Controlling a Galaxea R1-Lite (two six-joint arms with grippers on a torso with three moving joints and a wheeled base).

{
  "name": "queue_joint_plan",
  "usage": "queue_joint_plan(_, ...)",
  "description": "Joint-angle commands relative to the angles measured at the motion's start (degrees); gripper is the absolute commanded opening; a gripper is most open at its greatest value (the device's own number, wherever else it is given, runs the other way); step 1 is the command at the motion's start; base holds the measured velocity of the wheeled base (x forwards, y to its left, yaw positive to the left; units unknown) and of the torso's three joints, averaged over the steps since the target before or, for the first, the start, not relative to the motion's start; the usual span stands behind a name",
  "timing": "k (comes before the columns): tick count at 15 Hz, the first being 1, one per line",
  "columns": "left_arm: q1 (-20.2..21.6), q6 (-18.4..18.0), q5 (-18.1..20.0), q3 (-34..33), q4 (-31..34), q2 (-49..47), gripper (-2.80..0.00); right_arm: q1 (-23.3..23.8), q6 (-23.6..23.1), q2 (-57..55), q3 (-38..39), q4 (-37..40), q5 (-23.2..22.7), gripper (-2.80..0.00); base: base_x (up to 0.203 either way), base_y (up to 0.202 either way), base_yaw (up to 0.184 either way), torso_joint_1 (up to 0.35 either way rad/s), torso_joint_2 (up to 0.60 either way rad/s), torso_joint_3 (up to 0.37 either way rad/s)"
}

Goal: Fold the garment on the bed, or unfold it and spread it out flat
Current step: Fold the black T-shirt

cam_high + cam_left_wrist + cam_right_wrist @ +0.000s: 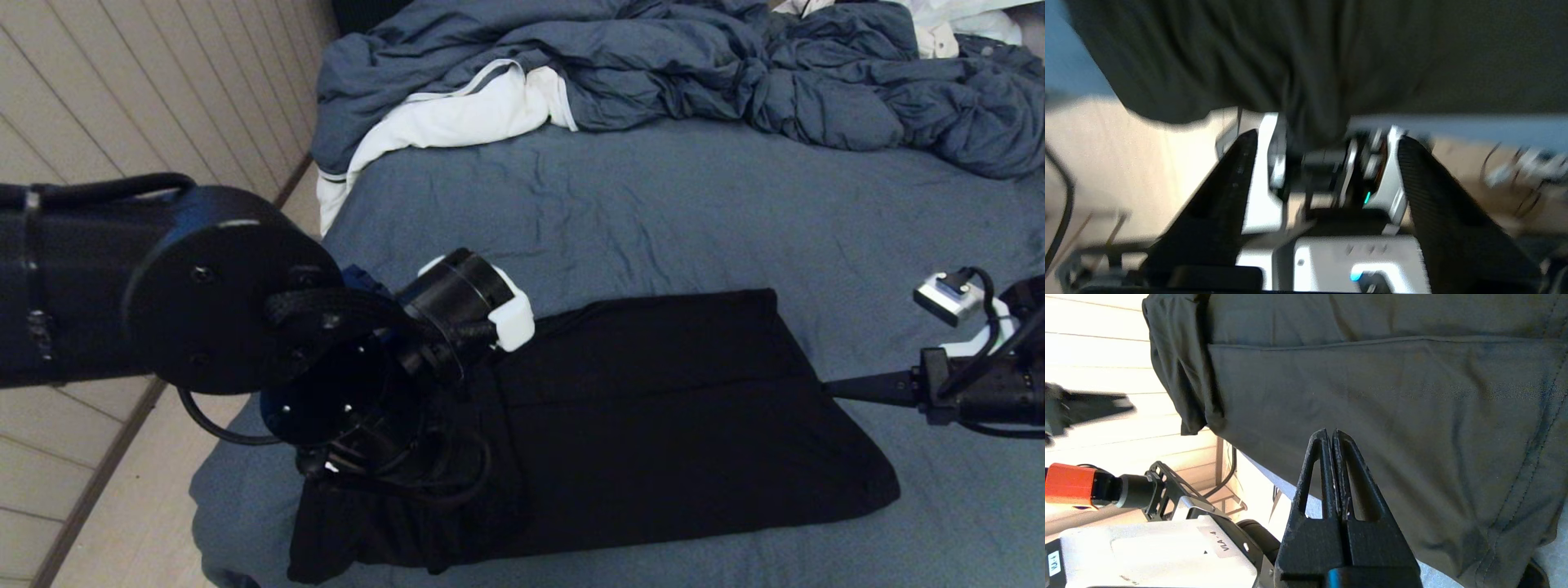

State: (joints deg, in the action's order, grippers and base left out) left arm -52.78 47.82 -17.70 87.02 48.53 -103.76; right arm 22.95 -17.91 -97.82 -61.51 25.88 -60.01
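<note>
Blue-grey bed (669, 212) holds a folded black shirt (653, 416) near its front edge. Left end effector (1327, 143) hovers open over the shirt's left end; right end effector (1333, 437), closed and empty, touches its right edge. Soft, limp cloth; best pinched at corners or hems.

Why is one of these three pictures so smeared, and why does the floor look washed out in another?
The left wrist view is smeared by motion blur: the black T-shirt and the left tool have soft edges. The right wrist view is crisp on the right tool and the shirt's seams, but the floor behind glares nearly white. The head view is dim and even, and the shirt shows little detail.
</note>
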Motion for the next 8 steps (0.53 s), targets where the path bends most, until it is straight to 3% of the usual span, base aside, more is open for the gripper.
queue_joint_plan(1, 3.5, -0.4, -1.5, 4.8, 0.4, 1.1, 0.00, 0.1, -0.1, 0.0, 0.0, 0.1, -0.5, -2.80, 0.000, 0.000, 0.000, 0.000, 0.00, 0.000)
queue_joint_plan(3, 8.7, -1.8, -1.1, 7.5, 0.4, 1.2, 0.00, 0.0, 0.0, 0.8, -0.2, 0.6, -0.9, -2.80, 0.000, 0.000, 0.000, 0.000, 0.00, 0.000)
queue_joint_plan(4, 10.5, -2.3, 0.2, 8.5, 0.3, 1.5, -1.28, 0.1, 0.0, 1.3, -0.1, 0.7, -0.9, -2.80, 0.000, 0.000, 0.000, 0.000, 0.00, 0.000)
queue_joint_plan(5, 11.9, -2.8, 1.4, 9.4, 0.3, 1.8, -2.80, 0.1, 0.1, 1.7, -0.1, 0.7, -0.9, -2.80, 0.000, 0.000, 0.000, 0.000, 0.00, 0.000)
queue_joint_plan(8, 14.8, -4.6, 5.0, 9.0, -0.1, 3.7, -2.80, 0.3, 0.6, 2.5, -0.3, 0.5, -1.0, -2.80, 0.000, 0.000, 0.000, 0.000, 0.00, 0.000)
